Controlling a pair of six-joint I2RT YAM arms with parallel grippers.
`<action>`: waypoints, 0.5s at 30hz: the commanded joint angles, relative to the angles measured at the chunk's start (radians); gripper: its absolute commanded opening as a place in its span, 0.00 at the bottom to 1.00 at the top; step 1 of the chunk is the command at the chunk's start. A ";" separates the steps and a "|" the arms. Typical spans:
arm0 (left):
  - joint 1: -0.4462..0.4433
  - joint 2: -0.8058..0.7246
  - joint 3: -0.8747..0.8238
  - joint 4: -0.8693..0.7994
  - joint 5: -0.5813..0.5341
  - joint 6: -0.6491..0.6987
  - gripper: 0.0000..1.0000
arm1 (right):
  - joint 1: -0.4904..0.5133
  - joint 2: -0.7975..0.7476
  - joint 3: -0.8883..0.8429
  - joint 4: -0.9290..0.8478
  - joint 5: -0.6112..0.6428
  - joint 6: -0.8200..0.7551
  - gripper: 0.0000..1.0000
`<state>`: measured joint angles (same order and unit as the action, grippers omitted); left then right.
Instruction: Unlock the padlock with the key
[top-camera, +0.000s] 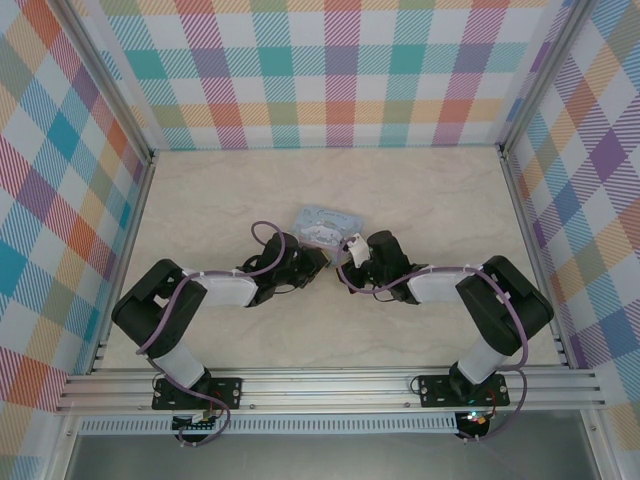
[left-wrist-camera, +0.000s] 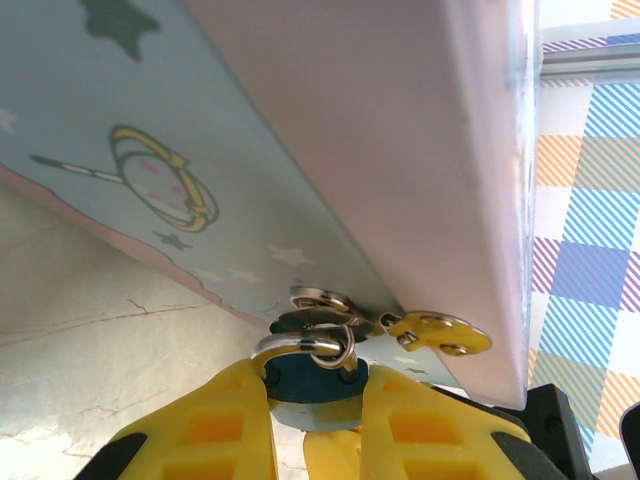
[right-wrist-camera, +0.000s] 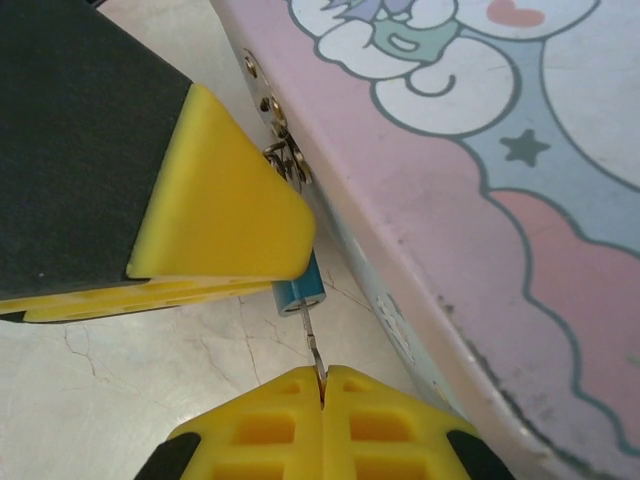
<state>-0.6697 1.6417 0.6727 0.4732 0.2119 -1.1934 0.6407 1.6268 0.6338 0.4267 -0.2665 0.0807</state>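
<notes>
At mid-desk (top-camera: 220, 190), against the 6 o'clock edge of the pale blue tin (top-camera: 328, 225): teal padlock (left-wrist-camera: 300, 385). Hangs by its silvery shackle (left-wrist-camera: 305, 345) from the tin's hasp rings, with a gold-coloured hasp plate (left-wrist-camera: 440, 333) at 3 o'clock. Sits pinched between the left fingers (left-wrist-camera: 240, 420), set narrow. From the right wrist: thin key (right-wrist-camera: 312, 345), tip at the padlock's end toward 12 o'clock, other end clamped between the pressed-together right fingers (right-wrist-camera: 335, 405) at 6 o'clock. Close at 3 o'clock, tin wall printed with stars and a cartoon figure.
</notes>
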 joint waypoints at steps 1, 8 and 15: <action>-0.021 -0.031 0.033 0.010 0.110 -0.003 0.09 | 0.001 -0.017 0.026 0.112 -0.076 -0.043 0.03; -0.020 -0.030 0.035 -0.025 0.107 0.024 0.08 | -0.012 -0.028 0.038 0.118 -0.106 -0.044 0.02; -0.021 -0.005 0.043 -0.017 0.115 0.025 0.08 | -0.015 -0.028 0.066 0.143 -0.140 0.010 0.02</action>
<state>-0.6697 1.6386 0.6884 0.4526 0.2272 -1.1816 0.6201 1.6260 0.6395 0.4339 -0.3195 0.0708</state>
